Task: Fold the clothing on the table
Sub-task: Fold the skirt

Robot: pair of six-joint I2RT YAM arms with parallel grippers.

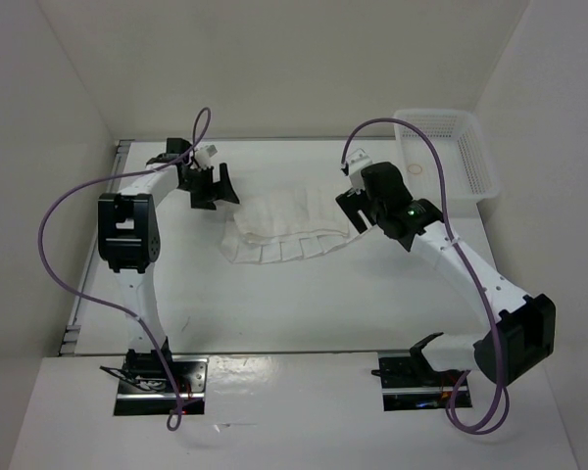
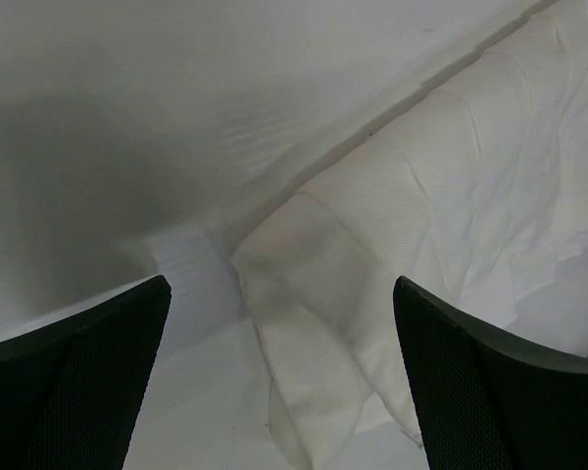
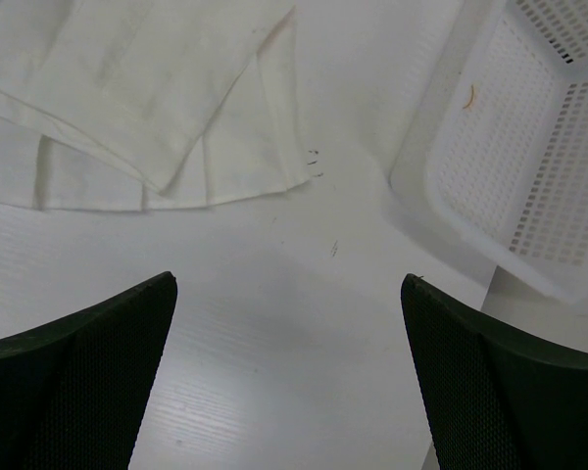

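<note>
The clothing (image 1: 289,230), a white pleated garment, lies spread flat across the middle of the table (image 1: 274,304). My left gripper (image 1: 216,186) hovers at the garment's far left corner, open. In the left wrist view a folded corner of the clothing (image 2: 314,362) lies between the wide-apart fingers (image 2: 78,382) of the left gripper (image 2: 279,284), untouched. My right gripper (image 1: 358,211) is at the garment's right end, open. In the right wrist view the right gripper (image 3: 289,279) has only bare table (image 3: 304,343) between its fingers, and the clothing's pleated edge (image 3: 147,88) lies ahead to the left.
A white plastic mesh basket (image 1: 451,152) stands at the back right corner, close to the right gripper; its wall (image 3: 529,147) fills the right wrist view's upper right. White walls bound the table on three sides. A metal rail (image 1: 88,284) runs along the left edge.
</note>
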